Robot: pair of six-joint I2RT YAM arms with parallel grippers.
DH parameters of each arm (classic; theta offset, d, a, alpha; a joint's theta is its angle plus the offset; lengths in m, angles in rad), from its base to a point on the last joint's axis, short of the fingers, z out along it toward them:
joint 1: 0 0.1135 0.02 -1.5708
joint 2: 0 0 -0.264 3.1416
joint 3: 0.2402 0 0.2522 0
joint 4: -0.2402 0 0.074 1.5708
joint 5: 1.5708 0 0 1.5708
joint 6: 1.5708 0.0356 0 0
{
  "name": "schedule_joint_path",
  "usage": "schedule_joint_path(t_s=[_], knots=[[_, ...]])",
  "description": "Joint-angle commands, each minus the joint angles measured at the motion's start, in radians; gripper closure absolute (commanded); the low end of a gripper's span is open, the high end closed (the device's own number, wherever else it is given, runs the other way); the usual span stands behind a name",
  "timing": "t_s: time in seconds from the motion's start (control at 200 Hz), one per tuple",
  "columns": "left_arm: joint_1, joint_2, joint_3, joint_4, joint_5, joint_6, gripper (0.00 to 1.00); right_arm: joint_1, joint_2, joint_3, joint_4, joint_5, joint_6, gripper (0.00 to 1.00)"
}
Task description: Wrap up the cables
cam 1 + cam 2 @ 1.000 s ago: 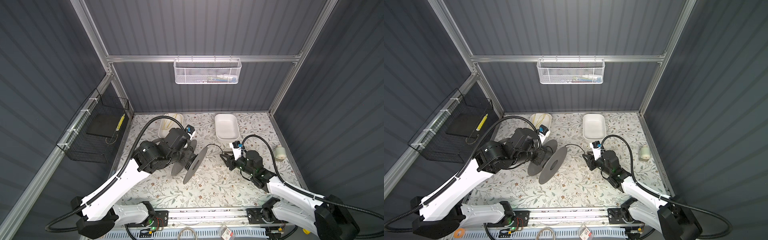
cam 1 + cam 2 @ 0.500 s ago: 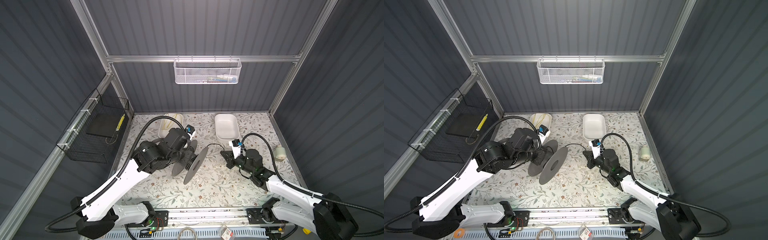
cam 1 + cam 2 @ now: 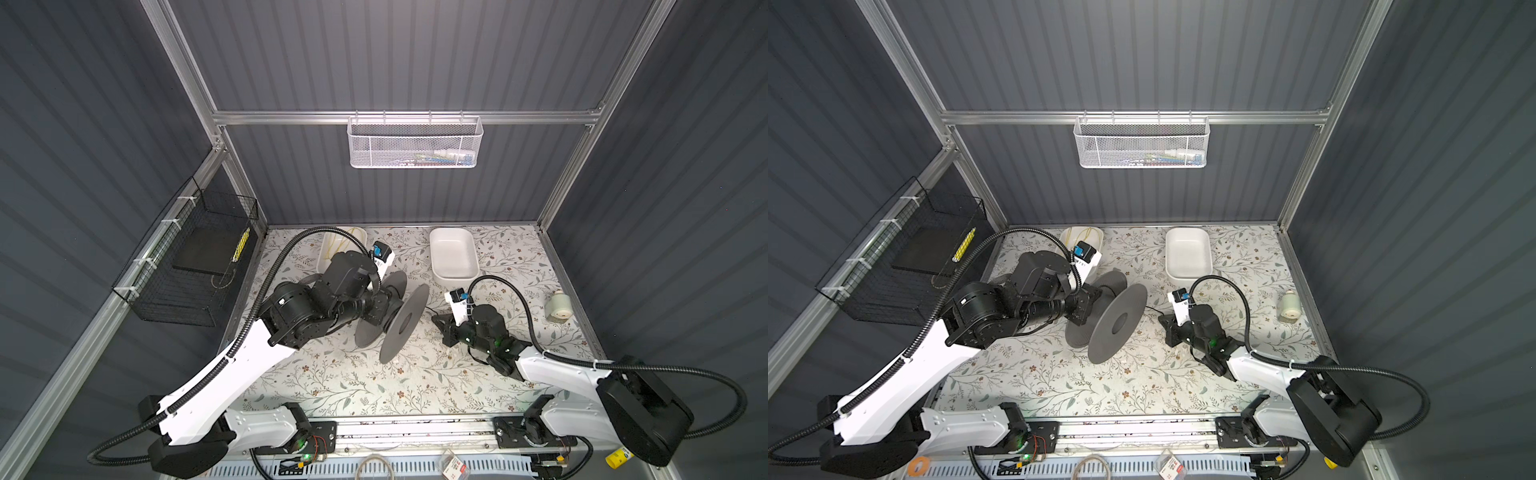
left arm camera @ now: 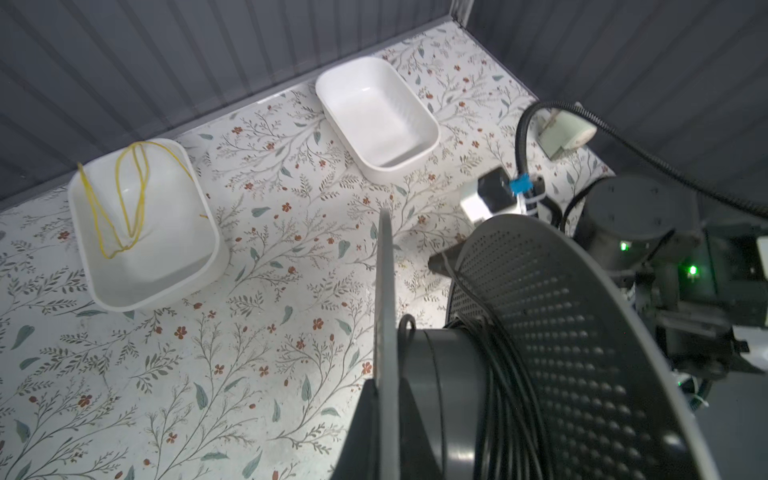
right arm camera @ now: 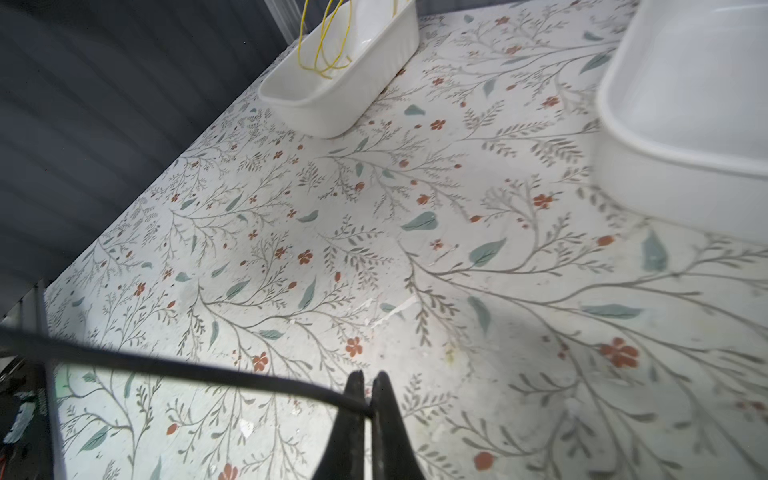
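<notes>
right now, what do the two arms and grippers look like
Both arms have white shell links and black joint housings: left arm, right arm. A ribbed black hose loops along each. Each white wrist camera carries a blue tag. Green lights glow on the right wrist. The right gripper has slim black pointed fingers.

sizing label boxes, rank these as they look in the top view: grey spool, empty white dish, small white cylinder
1. grey spool, though it stands nearer the camera
2. empty white dish
3. small white cylinder

Cable (image 5: 187, 370) blurred near lens, white tray (image 5: 685, 195) and spool (image 4: 561, 332) cut off at edges, basket (image 3: 415, 145) contents unreadable.
</notes>
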Motion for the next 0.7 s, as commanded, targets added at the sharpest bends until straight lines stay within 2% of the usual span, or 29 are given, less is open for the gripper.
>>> schedule_joint_path(t_s=[0.0,0.185,0.3,0.58,0.695], knots=[[0.0,-0.025,0.046,0.195,-0.152,-0.048,1.0,0.087,0.05,-0.014,0.036,0.079,0.061,1.0],[0.0,0.052,-0.006,0.384,-0.382,-0.012,1.0,0.259,0.062,-0.02,0.122,0.147,0.153,1.0],[0.0,0.136,-0.022,0.476,-0.472,0.04,1.0,0.34,0.049,-0.023,0.169,0.183,0.217,1.0],[0.0,0.322,-0.039,0.628,-0.637,0.132,1.0,0.434,0.049,-0.073,0.377,0.285,0.39,1.0],[0.0,0.39,-0.036,0.662,-0.695,0.167,1.0,0.461,0.063,-0.062,0.395,0.315,0.427,1.0]])
